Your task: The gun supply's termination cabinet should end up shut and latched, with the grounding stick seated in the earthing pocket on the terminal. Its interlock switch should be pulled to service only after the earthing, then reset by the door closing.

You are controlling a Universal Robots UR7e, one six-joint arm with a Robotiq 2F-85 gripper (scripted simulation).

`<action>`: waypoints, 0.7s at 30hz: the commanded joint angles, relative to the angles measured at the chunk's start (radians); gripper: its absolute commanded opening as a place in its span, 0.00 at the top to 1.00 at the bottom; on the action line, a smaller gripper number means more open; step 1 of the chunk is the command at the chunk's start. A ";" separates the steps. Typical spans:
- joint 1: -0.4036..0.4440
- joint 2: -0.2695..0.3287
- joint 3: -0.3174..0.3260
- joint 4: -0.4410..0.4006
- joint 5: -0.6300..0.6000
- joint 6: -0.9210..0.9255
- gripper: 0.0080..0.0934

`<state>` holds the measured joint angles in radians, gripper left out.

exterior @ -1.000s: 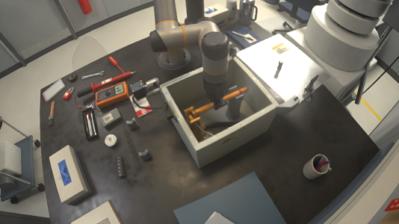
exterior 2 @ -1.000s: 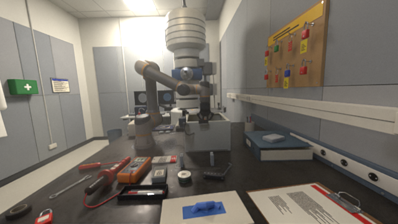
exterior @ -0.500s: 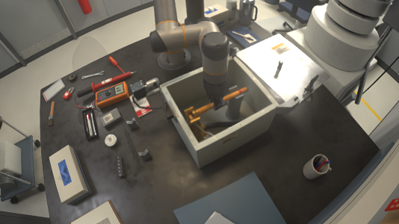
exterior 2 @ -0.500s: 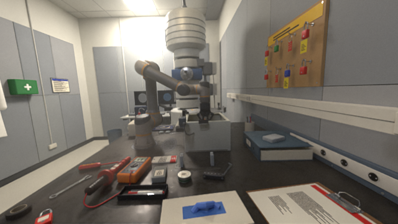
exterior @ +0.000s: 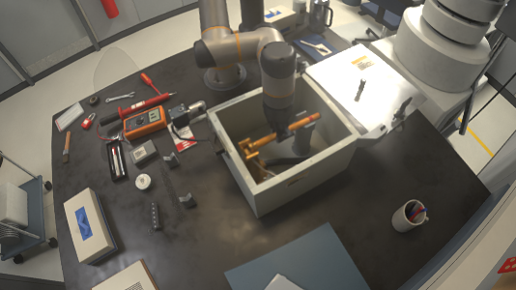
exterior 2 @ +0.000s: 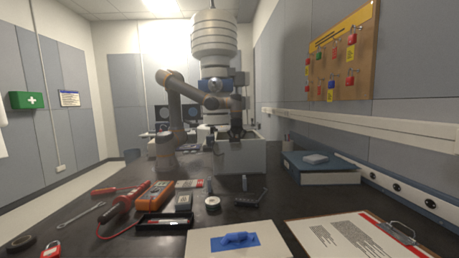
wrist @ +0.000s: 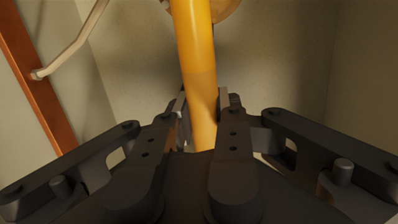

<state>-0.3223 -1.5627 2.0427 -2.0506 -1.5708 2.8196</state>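
Observation:
The orange grounding stick (exterior: 282, 133) lies across the inside of the open termination cabinet (exterior: 285, 150), its hooked end by the brass terminal (exterior: 249, 147) at the left wall. I grip the stick's shaft (wrist: 199, 93) in my gripper (wrist: 200, 107), which reaches down into the cabinet from above (exterior 2: 235, 138). The cabinet door (exterior: 362, 89) is swung fully open and lies flat to the right, its handle facing up. A dark post (exterior: 302, 140) stands inside beside the stick. Whether the stick's end sits in the earthing pocket is hidden.
A mug of pens (exterior: 409, 216) stands on the right of the bench. Left of the cabinet lie an orange multimeter (exterior: 144, 122), a red probe, screwdrivers, a wrench and a padlock. A white box (exterior: 88, 232) and a blue mat (exterior: 299, 261) lie near the front edge.

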 commanded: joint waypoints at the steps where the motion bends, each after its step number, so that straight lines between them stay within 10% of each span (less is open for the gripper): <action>1: 0.000 -0.001 -0.001 -0.001 0.000 0.000 1.00; 13: 0.000 0.000 0.000 0.000 0.000 0.000 1.00; 21: 0.000 0.000 0.000 0.000 0.000 0.000 0.81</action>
<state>-0.3223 -1.5621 2.0433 -2.0499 -1.5708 2.8196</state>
